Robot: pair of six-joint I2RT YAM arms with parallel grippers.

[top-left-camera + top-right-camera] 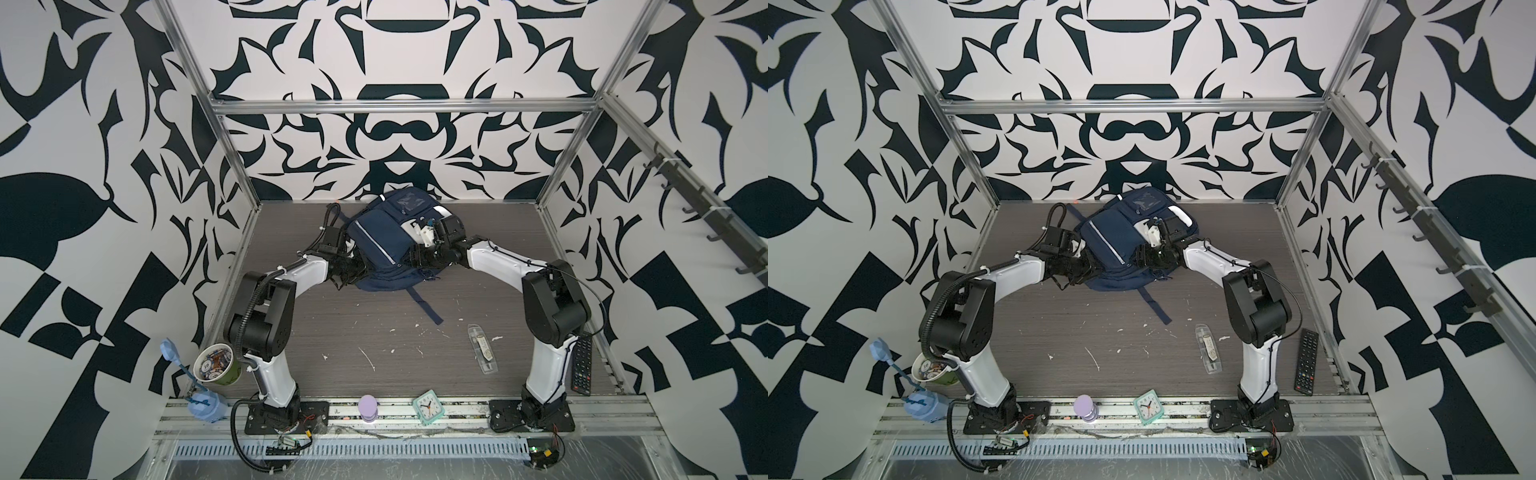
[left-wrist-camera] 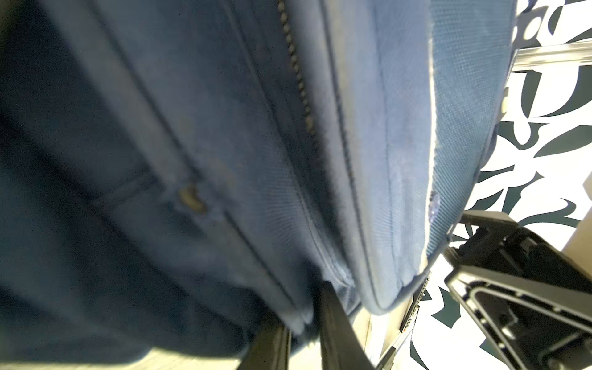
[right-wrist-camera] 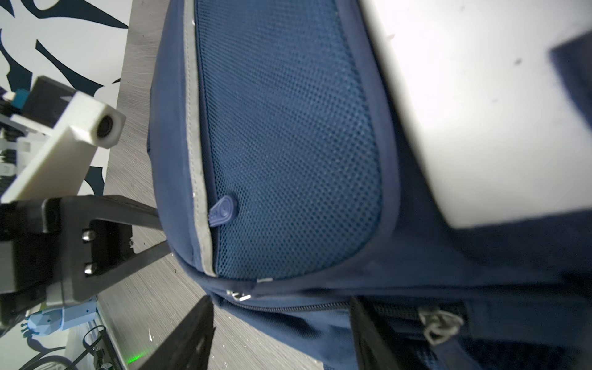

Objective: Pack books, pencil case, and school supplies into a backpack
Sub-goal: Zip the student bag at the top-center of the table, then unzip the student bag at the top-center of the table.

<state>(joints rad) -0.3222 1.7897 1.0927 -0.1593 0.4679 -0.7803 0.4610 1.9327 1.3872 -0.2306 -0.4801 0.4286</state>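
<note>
The large navy blue fabric backpack (image 1: 382, 245) lies at the far middle of the grey wood-grain counter (image 1: 353, 324), with an arm at each side. The left hand (image 2: 302, 304) is clenched on a fold of its fabric beside a zip line. The right hand (image 3: 280, 301) is released. Its fingers stand wide apart astride a zipped seam, gripping nothing, with a small silver zip pull (image 3: 238, 294) between them. The small clear plastic packet (image 1: 482, 349) of school supplies lies flat on the counter, well apart from the backpack, near the right arm's base and a black remote control (image 1: 582, 361). No books or pencil case show, and I cannot tell whether they are inside.

As I judge the risks, one pinch on soft cloth may let the backpack sag or slip free. The right fingers could snag the pull on backing out. The packet, thin and slick, may skid away from a pinch.
</note>
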